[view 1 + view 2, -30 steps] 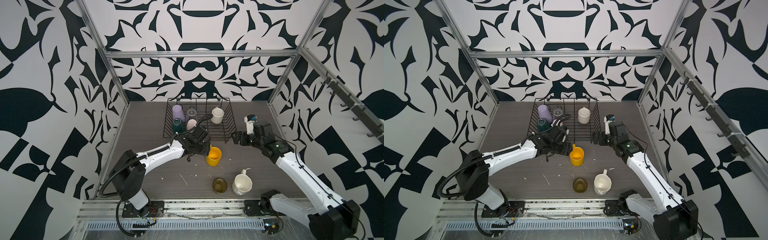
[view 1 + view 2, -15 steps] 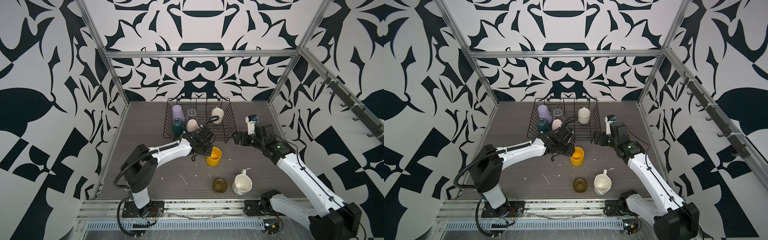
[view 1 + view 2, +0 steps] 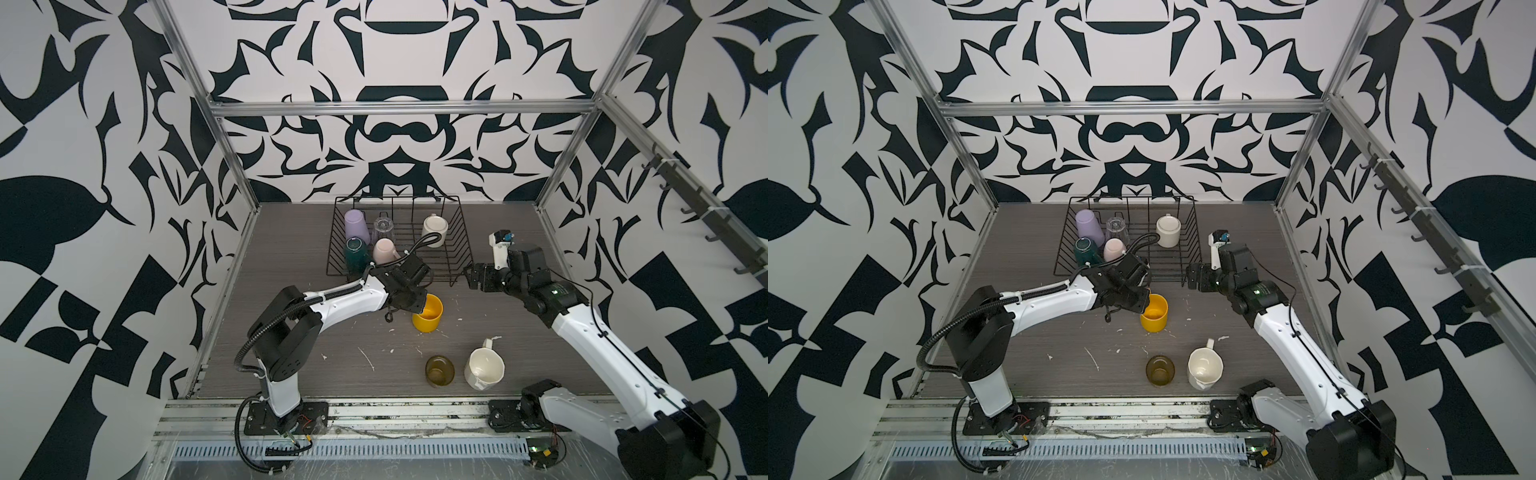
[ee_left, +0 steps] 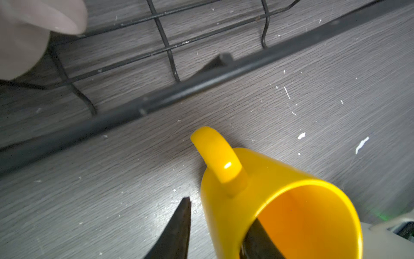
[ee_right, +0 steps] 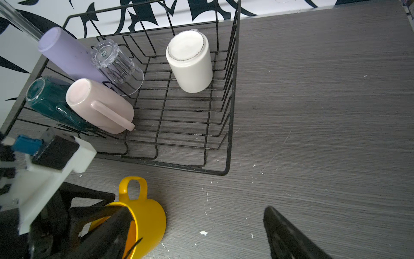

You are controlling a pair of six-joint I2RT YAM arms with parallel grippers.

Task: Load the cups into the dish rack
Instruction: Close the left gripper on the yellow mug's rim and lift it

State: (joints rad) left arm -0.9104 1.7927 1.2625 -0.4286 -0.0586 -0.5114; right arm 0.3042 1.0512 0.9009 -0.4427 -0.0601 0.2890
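The yellow mug (image 3: 428, 319) (image 3: 1155, 318) stands upright on the table in front of the dish rack (image 3: 462, 243) (image 3: 1192, 245). My left gripper (image 3: 419, 303) (image 4: 221, 224) straddles its near wall, one finger inside and one outside, with a thin gap still showing at the outer finger (image 4: 179, 224). My right gripper (image 3: 470, 276) (image 5: 198, 224) hangs open and empty by the rack's front right corner. In the rack stand a lilac tumbler (image 3: 356, 224), clear glass (image 3: 383, 226), dark green mug (image 3: 355, 254), pink mug (image 3: 384, 251) and cream mug (image 3: 435, 229), all upside down.
An olive glass (image 3: 439, 370) and a white faceted mug (image 3: 484, 370) stand upright near the table's front edge. The rack's front rim (image 4: 201, 78) runs close behind the yellow mug's handle (image 4: 215, 154). White flecks dot the table.
My left gripper has moved right from the rack's front onto the yellow mug, and its jaws have narrowed about the mug's wall. The right arm has barely moved.
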